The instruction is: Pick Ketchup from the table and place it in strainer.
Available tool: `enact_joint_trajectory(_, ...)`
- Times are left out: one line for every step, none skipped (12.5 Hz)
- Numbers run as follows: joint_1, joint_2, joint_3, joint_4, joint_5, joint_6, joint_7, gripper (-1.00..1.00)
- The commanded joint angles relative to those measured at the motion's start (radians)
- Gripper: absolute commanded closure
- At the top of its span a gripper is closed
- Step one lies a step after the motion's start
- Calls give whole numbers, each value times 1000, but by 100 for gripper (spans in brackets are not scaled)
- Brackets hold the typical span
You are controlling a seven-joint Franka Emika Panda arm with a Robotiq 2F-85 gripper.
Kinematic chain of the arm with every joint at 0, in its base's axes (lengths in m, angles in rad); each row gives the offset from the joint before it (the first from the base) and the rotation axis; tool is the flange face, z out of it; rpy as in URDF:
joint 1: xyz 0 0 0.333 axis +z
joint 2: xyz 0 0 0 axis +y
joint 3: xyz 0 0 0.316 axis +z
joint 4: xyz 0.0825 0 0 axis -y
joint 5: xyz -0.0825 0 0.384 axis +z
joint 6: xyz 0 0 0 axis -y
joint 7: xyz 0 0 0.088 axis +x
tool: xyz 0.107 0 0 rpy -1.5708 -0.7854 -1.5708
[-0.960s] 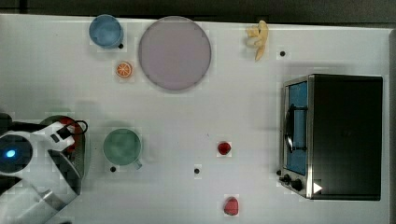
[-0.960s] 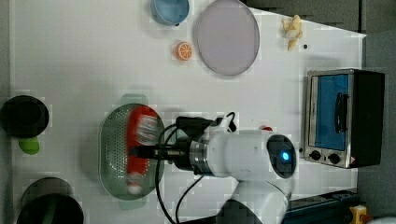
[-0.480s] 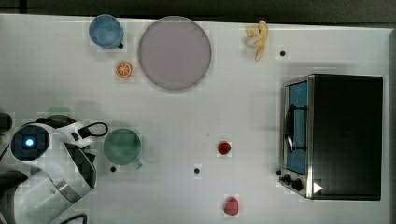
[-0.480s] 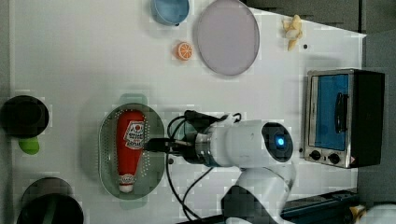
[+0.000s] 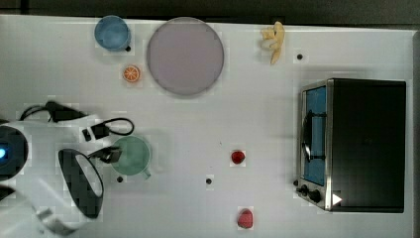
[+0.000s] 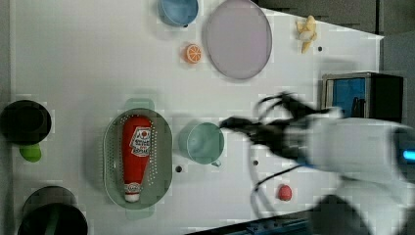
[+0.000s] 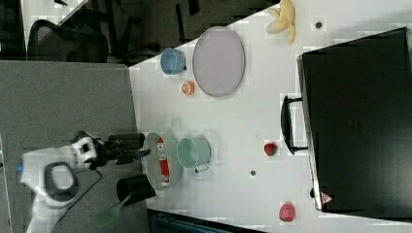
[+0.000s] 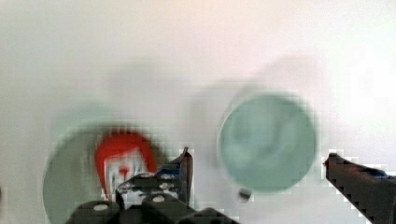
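Observation:
The Ketchup (image 6: 136, 156) is a red bottle with a white label. It lies lengthwise inside the pale mint-green strainer (image 6: 164, 147), cap toward the left view's bottom. The right view also shows the Ketchup (image 7: 163, 162) in the strainer (image 7: 151, 143). My gripper (image 8: 259, 163) is open, its fingers wide apart with nothing between them. In the wrist view it hangs over the green mug (image 8: 268, 140), with the Ketchup (image 8: 122, 156) off to one side. In the left view my gripper (image 6: 235, 125) sits right of the strainer, clear of the bottle.
The green mug (image 6: 201, 143) stands close beside the strainer. Black cups (image 6: 24, 122) sit at the left view's left edge. On the table are a red ball (image 5: 237, 157), strawberry piece (image 5: 245, 218), orange slice (image 5: 131, 73), purple plate (image 5: 184, 55), blue cup (image 5: 113, 33), banana (image 5: 274, 35) and toaster oven (image 5: 356, 144).
A second ago my gripper was over the strainer with the Ketchup. The bottle now lies in the strainer, and my arm has drawn away toward the left view's right, past the green mug.

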Motion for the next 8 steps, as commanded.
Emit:
enact_joint_trajectory(-105, -118, -119, 59, 15, -142, 66, -100)
enact_joint_trajectory(-117, -151, -171, 72, 19, -177, 66, -100)
enact_joint_trajectory(-122, -176, -227, 88, 31, -213, 66, -100)
enact_joint_trajectory(-123, -192, -282, 107, 50, -248, 66, -100)
enact_joint_trajectory(-123, -201, -335, 128, 65, -284, 66, -100)
enact_joint_trajectory(-123, -204, -381, 154, 71, -319, 58, -100)
enact_joint_trajectory(-123, -203, -416, 185, 71, -357, 51, -100)
enact_joint_trajectory(-123, -200, -437, 218, 71, -389, 51, -100)
